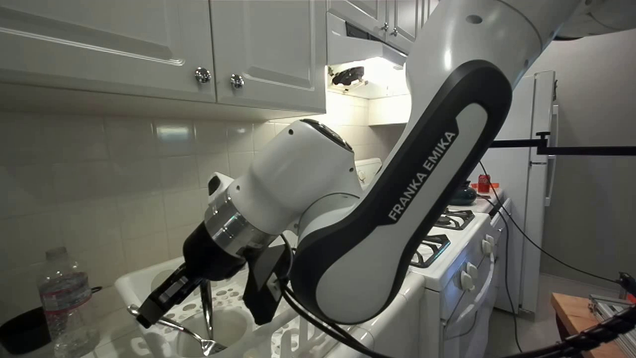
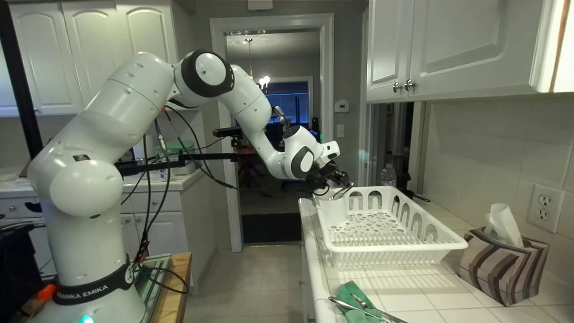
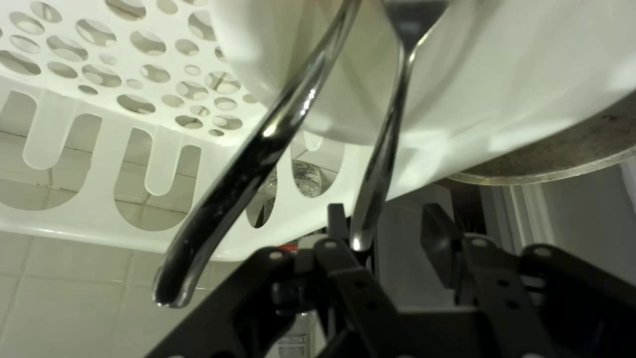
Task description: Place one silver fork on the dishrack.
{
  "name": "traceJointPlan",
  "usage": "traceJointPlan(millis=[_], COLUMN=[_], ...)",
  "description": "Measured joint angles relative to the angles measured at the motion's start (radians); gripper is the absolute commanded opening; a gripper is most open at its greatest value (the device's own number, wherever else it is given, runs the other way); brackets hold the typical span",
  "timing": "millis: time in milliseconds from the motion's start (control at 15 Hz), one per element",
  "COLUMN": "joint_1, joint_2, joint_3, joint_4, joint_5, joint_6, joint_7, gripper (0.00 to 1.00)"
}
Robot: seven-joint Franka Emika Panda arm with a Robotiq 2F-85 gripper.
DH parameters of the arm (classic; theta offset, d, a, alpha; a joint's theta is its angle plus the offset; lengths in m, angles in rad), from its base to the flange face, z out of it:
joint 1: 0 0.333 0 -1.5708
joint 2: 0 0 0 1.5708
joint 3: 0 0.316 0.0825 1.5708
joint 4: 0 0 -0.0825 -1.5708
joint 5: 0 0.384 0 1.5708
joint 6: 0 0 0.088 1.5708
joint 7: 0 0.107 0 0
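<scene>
Fingers (image 3: 439, 243) stand apart in the wrist view, the silver fork (image 3: 390, 134) tail-end between them and running away into the cutlery cup (image 3: 521, 74); in an exterior view its handle (image 1: 174, 325) slants downward from them; in an exterior view they hang at the cup end of the dishrack (image 2: 399, 248), so withdrawing along that axis seems due.

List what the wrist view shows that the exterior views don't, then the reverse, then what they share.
Only the wrist view clearly shows the gripper with its fingers apart and the handle of the silver fork showing in the gap.
Only the exterior views show the white arm and cupboards, plus, each in an exterior view, the stove, tissue box and green cloth.
Both share the dishrack, its cup, the gripper, and a second utensil beside the fork.
</scene>
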Motion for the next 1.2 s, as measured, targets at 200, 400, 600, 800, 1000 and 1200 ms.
traceJointPlan(millis=[200,400,600,800,1000,1200], joint_1=[0.000,-0.001,-0.013,-0.070,-0.118,-0.135], joint_2=[0.000,0.000,-0.001,-0.008,-0.009,-0.008], joint_3=[0.001,0.003,0.022,0.098,0.152,0.155], joint_4=[-0.004,-0.005,-0.005,0.008,0.046,0.085], joint_5=[0.000,0.000,0.003,0.003,0.003,0.001], joint_6=[0.000,-0.001,-0.001,-0.023,-0.070,-0.113], joint_7=[-0.005,-0.008,-0.025,-0.085,-0.129,-0.153], gripper=[0.96,1.00,1.00,1.00,1.00,1.00])
